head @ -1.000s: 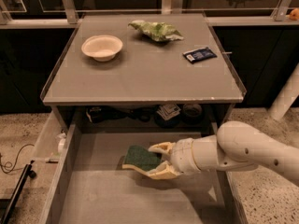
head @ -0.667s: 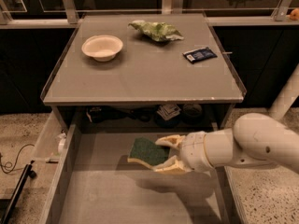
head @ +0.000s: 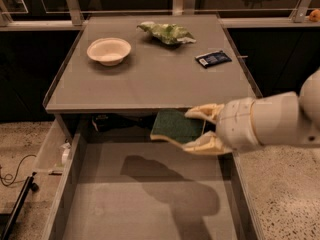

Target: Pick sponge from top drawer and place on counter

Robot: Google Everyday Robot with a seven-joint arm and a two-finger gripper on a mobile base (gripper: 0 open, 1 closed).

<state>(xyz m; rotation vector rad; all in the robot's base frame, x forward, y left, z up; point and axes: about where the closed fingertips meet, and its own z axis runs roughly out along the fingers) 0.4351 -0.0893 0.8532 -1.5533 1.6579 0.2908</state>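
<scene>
Sponge [head: 175, 125] is sitting green face up between the jaws of the gripper [head: 192, 130], which are clamped on it, one pale finger lying across its far right corner and the other running under its near edge. Sponge and gripper are hanging above the rear of the open top drawer [head: 110, 209], clear of its grey floor and just in front of the front edge of the bench [head: 150, 84]; the sponge's far edge is meeting that edge in the camera view, and I cannot tell whether the two are touching. The thick white arm [head: 270, 121] is reaching in from the right, crossing over the drawer's right wall. A dark shadow [head: 170, 184] is falling on the drawer floor below the sponge. On the bench, a shallow white bowl [head: 109, 50] is standing at the left rear, a wrinkly light-green chip bag [head: 167, 32] is lying near the back edge, and a small dark blue packet [head: 213, 59] is lying to the right, all well apart from one another and from the front edge. A black cable [head: 12, 171] is trailing over the speckled floor at the left.
</scene>
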